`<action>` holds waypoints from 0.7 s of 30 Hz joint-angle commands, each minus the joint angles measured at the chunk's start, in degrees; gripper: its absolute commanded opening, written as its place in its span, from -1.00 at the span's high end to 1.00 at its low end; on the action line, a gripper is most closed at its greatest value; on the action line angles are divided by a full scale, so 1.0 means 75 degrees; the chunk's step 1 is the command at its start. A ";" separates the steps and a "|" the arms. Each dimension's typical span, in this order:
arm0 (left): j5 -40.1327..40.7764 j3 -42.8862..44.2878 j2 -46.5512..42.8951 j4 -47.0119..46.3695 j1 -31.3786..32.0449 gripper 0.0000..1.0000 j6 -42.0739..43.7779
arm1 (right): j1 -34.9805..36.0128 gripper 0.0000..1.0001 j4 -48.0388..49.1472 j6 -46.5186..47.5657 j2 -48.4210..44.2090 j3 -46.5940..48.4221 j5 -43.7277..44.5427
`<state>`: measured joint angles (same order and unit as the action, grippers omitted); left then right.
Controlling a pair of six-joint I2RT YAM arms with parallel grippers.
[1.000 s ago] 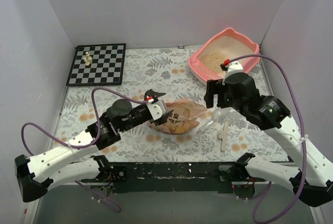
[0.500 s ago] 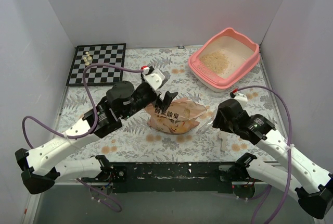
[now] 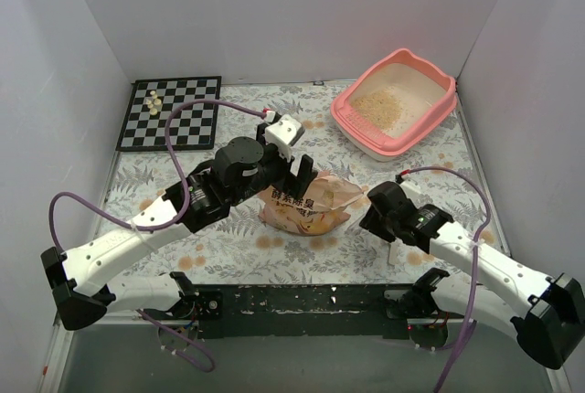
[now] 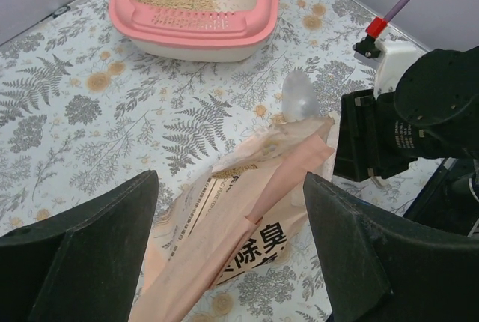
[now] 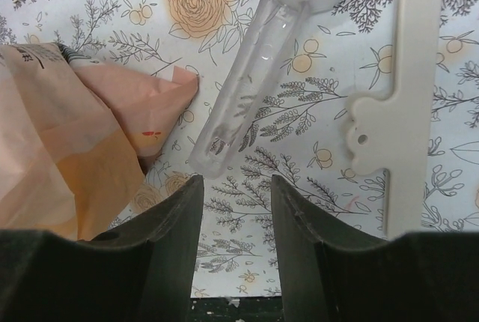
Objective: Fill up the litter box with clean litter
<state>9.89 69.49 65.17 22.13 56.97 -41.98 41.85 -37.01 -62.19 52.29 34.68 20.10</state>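
Change: since the earlier frames the left arm has reached farther over the bag, and the right arm has dropped low toward the near edge.
Left gripper: jaws spread wide, grasping nothing, above the bag.
Right gripper: jaws apart, empty; the end of the clear scoop handle lies just ahead of the gap.
Litter box: far right corner, well apart from both grippers.
Clean litter: loose patch on the box floor.
Left wrist view: shows a perforated ledge on the box wall.
Right wrist view: shows a white clip beside the scoop, not touching it.
Surface: floral table cover; chessboard at far left; plain white walls.
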 commanded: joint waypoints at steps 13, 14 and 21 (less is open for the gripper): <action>-0.0099 -0.0195 -0.0380 0.0120 -0.0002 -0.65 -0.0520 | -0.0036 0.13 0.1454 -0.0883 0.1405 -0.0463 0.0110; -0.0100 -0.0207 -0.0392 0.0120 -0.0002 -0.65 -0.0520 | -0.0036 0.14 0.1501 -0.0930 0.1465 -0.0510 0.0098; 0.0040 -0.0430 -0.0497 0.0061 -0.0002 -0.67 -0.0567 | -0.0048 0.24 0.1877 -0.1082 0.2050 -0.0651 0.0074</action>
<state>9.67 67.42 63.68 22.61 56.97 -45.52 41.69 -25.41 -68.36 66.00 30.13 19.53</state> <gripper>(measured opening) 0.833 0.415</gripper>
